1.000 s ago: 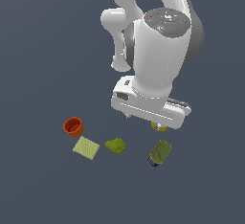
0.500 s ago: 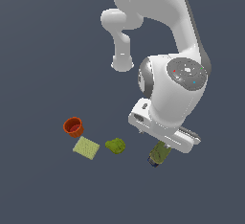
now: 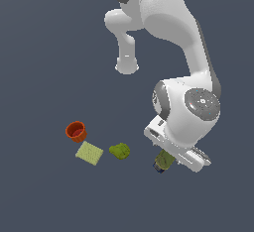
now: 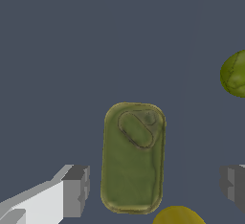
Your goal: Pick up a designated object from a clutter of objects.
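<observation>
**Wrist view: can sits between spread fingers**

Wrist view shows the olive can (image 4: 133, 158) lying flat on the desk (image 4: 72, 50), directly under the gripper (image 4: 154, 185), whose two fingers stand wide apart, one on each side of the can and touching neither. The can's long axis runs crosswise to the line joining the fingers, so closing would squeeze its narrow width. Its pull-tab face is turned up toward the camera. In the exterior view the can (image 3: 162, 161) peeks out beneath the arm's hand, pointing its dark end toward the viewer, well apart from the green blob (image 3: 119, 150), flat square (image 3: 89, 152) and red cup (image 3: 76, 131). A straight descent looks sufficient.
</observation>
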`<state>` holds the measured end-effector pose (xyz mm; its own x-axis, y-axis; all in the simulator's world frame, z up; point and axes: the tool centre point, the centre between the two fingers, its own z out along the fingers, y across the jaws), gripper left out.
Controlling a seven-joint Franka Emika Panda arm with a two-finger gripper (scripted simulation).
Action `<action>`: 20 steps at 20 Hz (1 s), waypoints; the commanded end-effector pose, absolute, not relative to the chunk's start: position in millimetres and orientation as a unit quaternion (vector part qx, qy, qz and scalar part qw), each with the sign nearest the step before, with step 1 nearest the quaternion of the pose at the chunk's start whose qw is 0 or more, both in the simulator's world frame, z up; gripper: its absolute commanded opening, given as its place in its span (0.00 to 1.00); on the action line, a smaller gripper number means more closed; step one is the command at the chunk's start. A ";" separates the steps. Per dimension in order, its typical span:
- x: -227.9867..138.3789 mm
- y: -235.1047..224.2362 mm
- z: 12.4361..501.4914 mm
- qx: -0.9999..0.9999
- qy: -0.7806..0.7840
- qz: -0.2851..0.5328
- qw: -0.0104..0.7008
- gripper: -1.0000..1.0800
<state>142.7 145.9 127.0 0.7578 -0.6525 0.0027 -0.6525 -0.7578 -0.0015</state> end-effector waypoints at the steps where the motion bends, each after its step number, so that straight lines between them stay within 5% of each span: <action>1: 144.4 151.0 118.5 -0.933 0.359 -0.001 0.000 0.96; 20: 143.9 156.8 67.2 -0.929 0.370 0.000 0.000 0.96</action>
<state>144.2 156.6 75.0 0.7268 -0.6868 -0.0002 -0.6868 -0.7268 0.0003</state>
